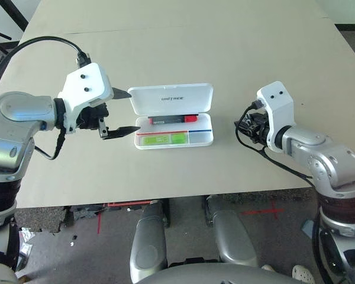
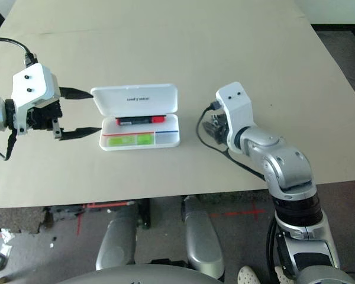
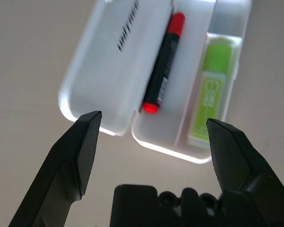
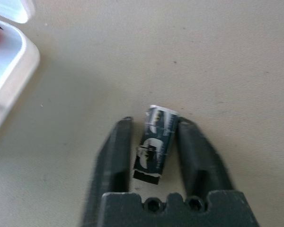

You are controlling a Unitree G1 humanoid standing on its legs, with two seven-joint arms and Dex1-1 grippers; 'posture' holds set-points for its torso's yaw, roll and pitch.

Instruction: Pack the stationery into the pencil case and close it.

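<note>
At the left of the table [image 1: 242, 53], the left gripper [image 1: 125, 112] stands wide and empty, just beside the open case [image 1: 206, 141]. Inside are one marker [image 1: 168, 119], in the rear compartment along the hinge, and one highlighter [image 1: 157, 139], in the front-left compartment; both lie lengthwise left to right, the highlighter's green cap toward the right. Right of the case, the right gripper [image 4: 155, 120] is narrow, still closing on one small black-and-silver piece [image 4: 155, 142]. The piece sits between its fingers, long axis roughly along them, slightly slanted.
</note>
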